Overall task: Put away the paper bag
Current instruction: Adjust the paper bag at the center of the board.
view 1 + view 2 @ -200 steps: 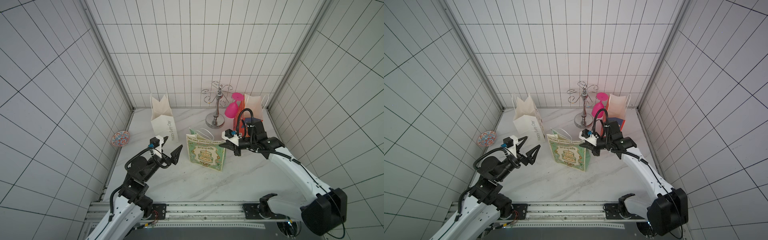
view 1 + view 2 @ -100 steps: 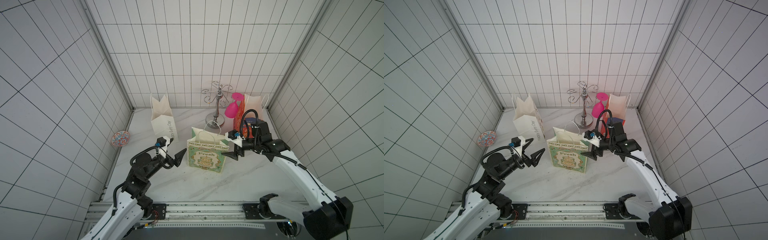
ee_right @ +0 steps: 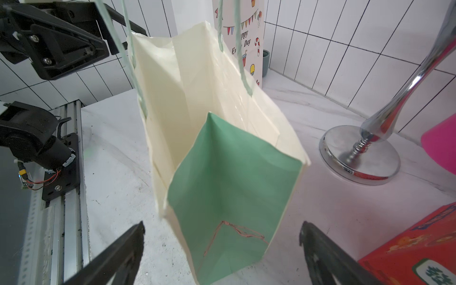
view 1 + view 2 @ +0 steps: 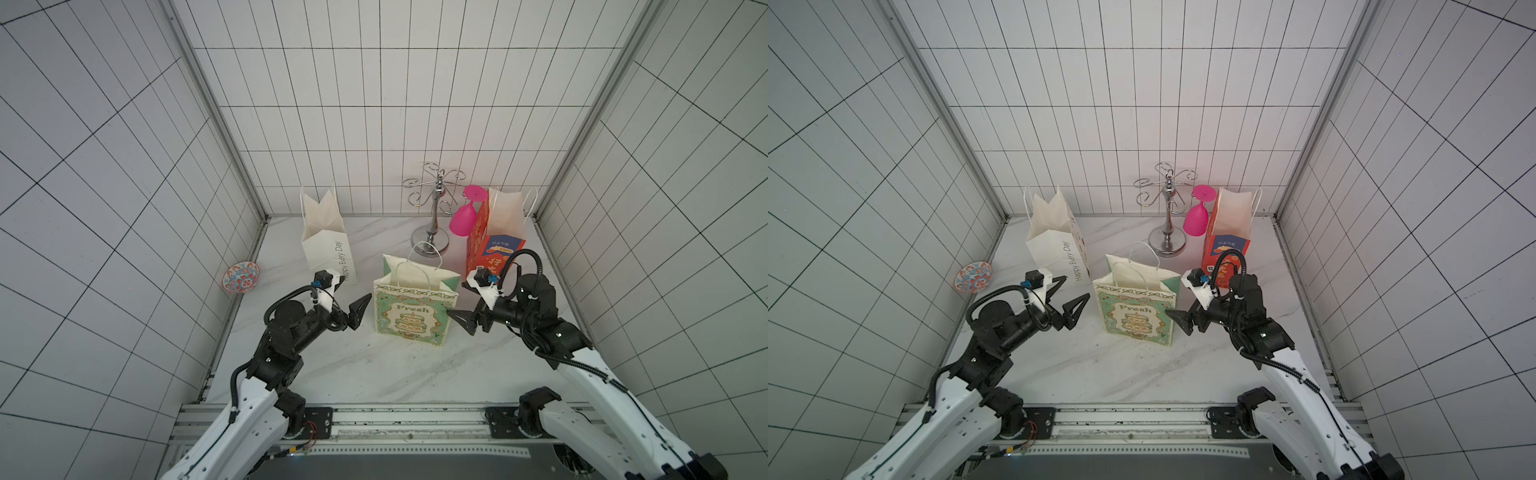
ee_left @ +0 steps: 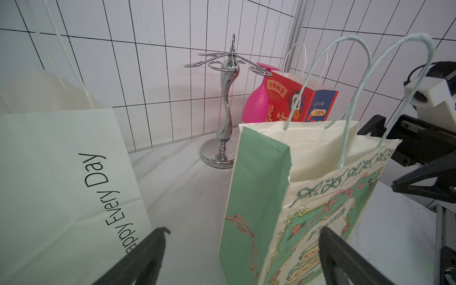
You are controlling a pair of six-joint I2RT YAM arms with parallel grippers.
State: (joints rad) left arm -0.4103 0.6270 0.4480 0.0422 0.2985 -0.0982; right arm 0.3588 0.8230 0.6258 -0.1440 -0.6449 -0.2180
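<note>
The paper bag [image 4: 411, 316] [image 4: 1133, 316] is green and cream with "Fresh" printed on its front. It stands upright mid-table with its mouth open and its handles up. My left gripper [image 4: 356, 287] [image 4: 1076, 286] is open just off the bag's left side. In the left wrist view that gripper [image 5: 244, 232] faces the bag's [image 5: 256, 187] green side panel. My right gripper [image 4: 456, 298] [image 4: 1175, 294] is open at the bag's right side. From the right wrist the other green panel of the bag [image 3: 234, 172] lies ahead of the spread gripper [image 3: 223, 225]. Neither gripper holds anything.
A white "Happy Every Day" bag [image 4: 328, 245] stands at the back left. A chrome cup stand [image 4: 432, 224] with a hanging pink glass [image 4: 462, 220] is behind the bag. A red bag [image 4: 494, 245] sits beside my right arm. A patterned dish [image 4: 241, 277] lies by the left wall.
My right gripper opened, let go of the bag's top edge and drew back to the right. The tilted bag settled upright. My left gripper moved in toward the bag's left side.
</note>
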